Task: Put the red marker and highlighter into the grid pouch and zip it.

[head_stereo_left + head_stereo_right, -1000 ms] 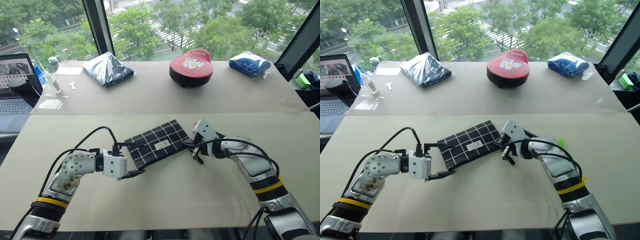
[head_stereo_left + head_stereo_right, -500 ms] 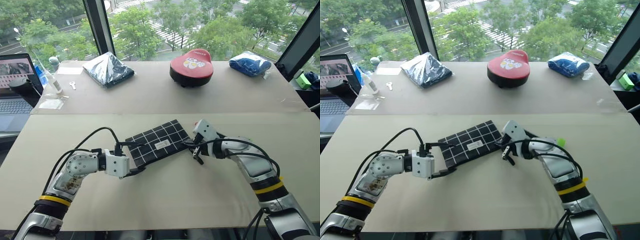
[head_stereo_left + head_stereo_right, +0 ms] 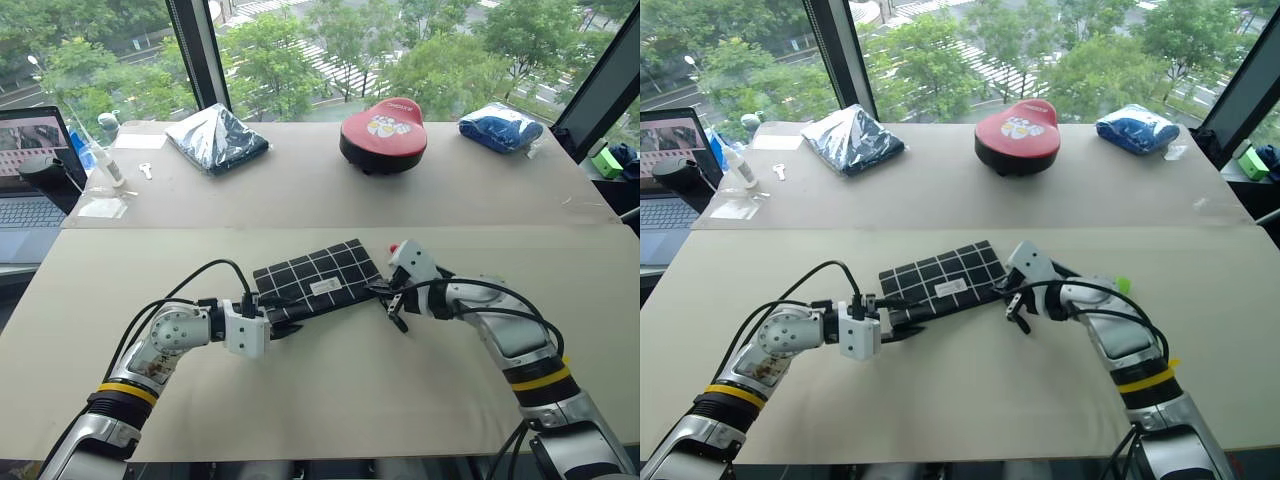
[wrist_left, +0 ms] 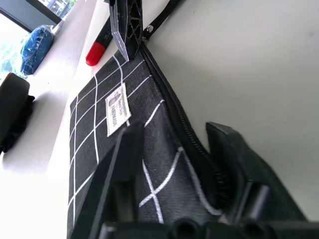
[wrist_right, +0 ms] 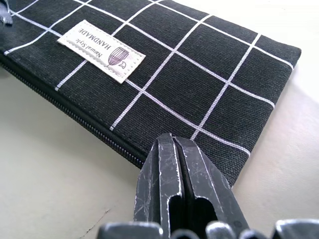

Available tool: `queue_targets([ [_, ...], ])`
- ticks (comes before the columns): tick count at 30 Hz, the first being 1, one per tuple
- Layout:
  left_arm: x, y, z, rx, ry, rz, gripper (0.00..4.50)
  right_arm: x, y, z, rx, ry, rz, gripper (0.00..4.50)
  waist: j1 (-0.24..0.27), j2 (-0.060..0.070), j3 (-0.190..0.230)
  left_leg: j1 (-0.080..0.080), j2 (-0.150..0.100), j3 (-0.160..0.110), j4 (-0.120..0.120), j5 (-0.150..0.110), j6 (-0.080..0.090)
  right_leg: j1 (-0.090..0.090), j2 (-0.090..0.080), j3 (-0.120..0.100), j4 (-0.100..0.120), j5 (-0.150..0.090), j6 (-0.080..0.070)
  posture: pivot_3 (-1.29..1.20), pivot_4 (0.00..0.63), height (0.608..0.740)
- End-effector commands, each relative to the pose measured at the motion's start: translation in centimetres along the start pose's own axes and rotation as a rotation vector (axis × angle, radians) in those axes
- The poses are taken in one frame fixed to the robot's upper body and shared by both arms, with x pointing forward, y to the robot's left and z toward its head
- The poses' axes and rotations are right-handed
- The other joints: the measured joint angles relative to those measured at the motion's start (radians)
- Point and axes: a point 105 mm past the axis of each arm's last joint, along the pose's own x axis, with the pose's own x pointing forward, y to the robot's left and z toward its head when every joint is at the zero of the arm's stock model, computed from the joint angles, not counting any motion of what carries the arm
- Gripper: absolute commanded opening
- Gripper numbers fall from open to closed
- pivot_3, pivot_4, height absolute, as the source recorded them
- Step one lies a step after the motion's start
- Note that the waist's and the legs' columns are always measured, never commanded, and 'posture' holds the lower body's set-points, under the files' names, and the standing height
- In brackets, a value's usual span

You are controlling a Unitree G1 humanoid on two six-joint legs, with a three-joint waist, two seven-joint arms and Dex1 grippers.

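Step in hand is bracing the grid pouch (image 3: 315, 283): left gripper (image 4: 174, 164) pinches its zipper edge (right gripper (image 5: 175, 169) pressed together), so next you must draw the zipper.

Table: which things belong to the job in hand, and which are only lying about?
Job: grid pouch, red marker, highlighter.
Lying about: red rounded case, blue bag, dark wrapped cloth, laptop.
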Motion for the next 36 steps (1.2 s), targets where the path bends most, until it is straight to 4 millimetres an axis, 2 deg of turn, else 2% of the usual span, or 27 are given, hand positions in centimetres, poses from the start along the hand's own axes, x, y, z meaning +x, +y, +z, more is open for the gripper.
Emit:
queue_targets([
  [1, -0.1, 0.6, 0.4, 0.023, -0.034, 0.025, 0.02, -0.4, -0.1, -0.6, 0.017, 0.023, -0.001, 0.0, 0.0, 0.0, 0.0, 0.0, 0.0, 0.0, 0.0, 0.0, 0.0, 0.0, 0.0, 0.0, 0.0, 0.0, 0.0, 0.0, 0.15, 0.74],
  [5, 0.1, 0.8, 0.6, 0.015, -0.049, 0.042, 0.02, -0.4, -0.1, -0.4, 0.034, 0.016, 0.004, 0.0, 0.0, 0.0, 0.0, 0.0, 0.0, 0.0, 0.0, 0.0, 0.0, 0.0, 0.0, 0.0, 0.0, 0.0, 0.0, 0.0, 0.15, 0.74],
  [8, 0.2, 0.8, 0.5, -0.015, -0.056, 0.054, 0.02, -0.4, -1.0, 0.3, 0.103, -0.024, -0.037, 0.0, 0.0, 0.0, 0.0, 0.0, 0.0, 0.0, 0.0, 0.0, 0.0, 0.0, 0.0, 0.0, 0.0, 0.0, 0.0, 0.0, 0.15, 0.74],
  [10, 0.2, 1.0, 0.4, -0.054, -0.057, 0.082, 0.0, -0.8, -1.7, 1.4, 0.196, -0.084, -0.045, 0.6, -0.001, 0.0, 0.0, 0.0, 0.0, 0.0, 0.0, 0.0, 0.0, 0.0, 0.0, 0.0, 0.0, 0.0, 0.0, 0.0, 0.15, 0.74],
  [12, 0.2, 1.3, 0.3, -0.117, -0.056, 0.137, 0.0, -1.8, -1.5, 3.2, 0.286, -0.165, 0.013, 1.15, -0.001, 0.0, 0.0, 0.0, 0.0, 0.0, 0.0, 0.0, 0.0, 0.0, 0.0, 0.0, 0.0, 0.0, 0.0, 0.0, 0.15, 0.74],
  [15, 0.3, 1.8, 0.4, -0.189, -0.073, 0.199, 0.0, -3.8, -0.5, 5.3, 0.324, -0.262, 0.116, 2.2, 0.0, 0.0, 0.0, -0.002, 0.0, 0.0, 0.0, 0.0, 0.0, -0.002, 0.0, 0.0, 0.0, 0.0, 0.0, 0.0, 0.15, 0.74],
  [16, 0.3, 2.1, 0.5, -0.223, -0.084, 0.227, 0.0, -4.8, -0.9, 6.1, 0.354, -0.298, 0.124, 2.54, 0.0, 0.0, 0.0, -0.003, 0.0, 0.0, 0.0, 0.0, 0.0, -0.003, 0.0, 0.0, 0.001, 0.0, 0.0, 0.0, 0.15, 0.74],
  [19, 0.1, 2.7, 0.9, -0.319, -0.118, 0.29, 0.0, -7.6, -1.8, 8.1, 0.37, -0.386, 0.121, 2.54, -0.001, 0.0, 0.0, -0.006, 0.0, 0.0, 0.0, 0.0, 0.0, -0.007, -0.001, 0.001, 0.002, 0.0, 0.0, 0.0, 0.15, 0.74],
  [21, -0.1, 3.0, 1.1, -0.356, -0.13, 0.309, 0.0, -8.9, -2.4, 8.7, 0.351, -0.407, 0.091, 2.54, 0.0, 0.0, 0.0, -0.007, 0.0, 0.0, 0.0, 0.0, 0.0, -0.008, -0.001, 0.001, 0.002, 0.0, 0.0, 0.0, 0.15, 0.74],
  [24, -0.2, 3.1, 1.2, -0.38, -0.13, 0.325, 0.0, -10.1, -3.4, 8.1, 0.261, -0.345, -0.021, 2.54, 0.0, 0.0, 0.0, -0.007, 0.0, 0.0, 0.0, 0.0, 0.0, -0.008, -0.002, 0.001, 0.003, 0.0, 0.0, 0.0, 0.15, 0.74],
  [28, -0.3, 4.2, 1.4, -0.446, -0.162, 0.393, 0.0, -8.5, -3.7, 4.3, 0.165, -0.15, -0.155, 2.54, 0.0, -0.001, -0.001, -0.007, 0.0, 0.0, 0.0, 0.0, 0.0, -0.008, -0.002, 0.001, 0.003, 0.0, 0.0, 0.0, 0.15, 0.74],
  [33, 0.0, 4.3, 1.5, -0.461, -0.17, 0.393, 0.0, -5.8, -2.6, 3.5, 0.188, -0.136, -0.145, 2.54, -0.005, -0.001, -0.001, -0.007, 0.0, 0.002, 0.001, 0.0, 0.0, -0.009, -0.002, 0.003, 0.005, 0.0, 0.0, 0.0, 0.15, 0.74],
  [36, 0.1, 4.2, 1.5, -0.461, -0.171, 0.387, 0.0, -4.2, -2.8, 3.2, 0.209, -0.118, -0.167, 2.54, -0.003, -0.001, -0.001, -0.007, 0.0, 0.002, 0.001, 0.0, 0.0, -0.009, -0.002, 0.003, 0.006, 0.0, 0.0, 0.0, 0.15, 0.74],
])
